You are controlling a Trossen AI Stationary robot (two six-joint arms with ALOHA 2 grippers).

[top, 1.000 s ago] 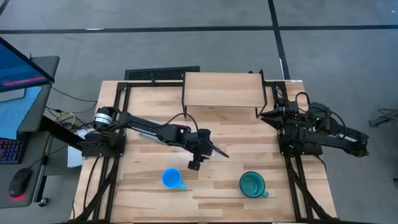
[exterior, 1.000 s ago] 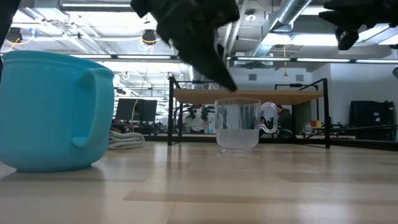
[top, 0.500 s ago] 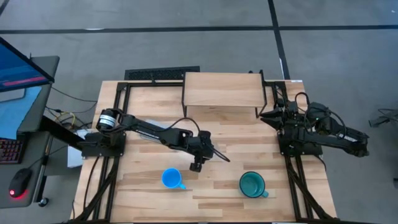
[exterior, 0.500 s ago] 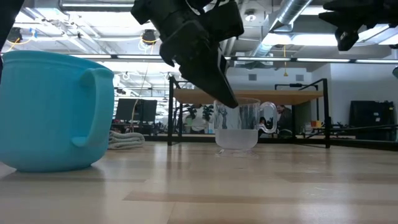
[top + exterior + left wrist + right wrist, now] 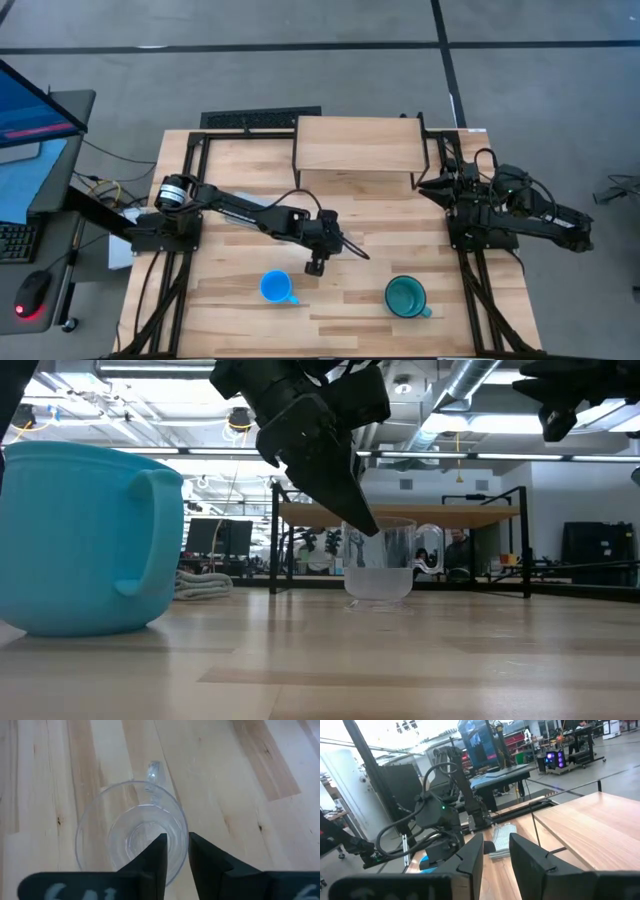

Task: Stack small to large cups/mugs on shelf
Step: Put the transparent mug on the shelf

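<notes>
While the clear glass cup (image 5: pixel 132 832) stands upright on the bench (image 5: pixel 350 215) near its centre, the left gripper (image 5: pixel 175 851) sits at the cup's rim, one finger inside the wall and one outside, the fingers drawn close together over the glass; whether they actually press the wall cannot be told. In the low view the cup (image 5: pixel 385 560) rests on the planks with its handle at 3 o'clock, and the left gripper (image 5: pixel 358 523) comes down onto it from the 11 o'clock side.

From above, the left gripper (image 5: pixel 338 245) lies just past the bench centre. The blue mug (image 5: pixel 275 287) stands at about 7 o'clock from it, near but apart, handle pointing roughly to 4 o'clock. The teal-green mug (image 5: pixel 405 296) stands at about 5 o'clock from the gripper, well apart from the blue mug, its handle toward 4 o'clock. Both mugs are upright with open mouths up.

The shelf (image 5: pixel 355 145) stands at the 12 o'clock edge of the bench, its light-wood top bare, well apart from all three vessels.

The right gripper (image 5: pixel 425 184) waits at 3 o'clock of the bench, just beside the shelf's right end, raised off the surface; its fingers (image 5: pixel 469 857) stand a narrow gap apart and hold nothing.
</notes>
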